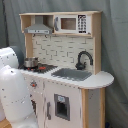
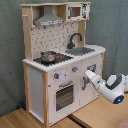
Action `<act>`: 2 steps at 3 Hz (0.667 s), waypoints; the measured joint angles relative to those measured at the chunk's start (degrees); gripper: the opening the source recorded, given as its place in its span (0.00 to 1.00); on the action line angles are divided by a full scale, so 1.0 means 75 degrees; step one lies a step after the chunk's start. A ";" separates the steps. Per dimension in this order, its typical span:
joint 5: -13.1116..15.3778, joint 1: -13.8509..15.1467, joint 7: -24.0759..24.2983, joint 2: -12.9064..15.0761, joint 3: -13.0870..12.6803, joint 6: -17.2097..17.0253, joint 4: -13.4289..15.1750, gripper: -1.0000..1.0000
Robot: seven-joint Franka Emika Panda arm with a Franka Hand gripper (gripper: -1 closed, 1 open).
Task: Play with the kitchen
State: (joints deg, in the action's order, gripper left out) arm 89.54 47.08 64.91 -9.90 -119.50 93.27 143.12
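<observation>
In the second exterior view, the white arm [image 2: 111, 87] reaches in from the second exterior view's right. Its gripper [image 2: 87, 75] is out in front of the kitchen's cabinet door, right of the oven door [image 2: 64, 95]. Finger spacing cannot be determined. The kitchen stands upright on a wooden surface [image 2: 20, 120], long axis vertical, front facing the arm. Behind: small pot [image 2: 48, 56], grey sink [image 2: 82, 50], black faucet [image 2: 74, 39], hood [image 2: 48, 20]. No legible writing.
</observation>
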 joint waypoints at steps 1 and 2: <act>0.0165 0.0257 0.0748 -0.0038 0.0001 0.0168 0.0088 1.00; 0.0300 0.0511 0.1501 -0.0088 0.0000 0.0390 0.0160 1.00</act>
State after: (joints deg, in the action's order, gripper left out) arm 91.79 50.91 76.17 -10.56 -119.50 96.20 144.32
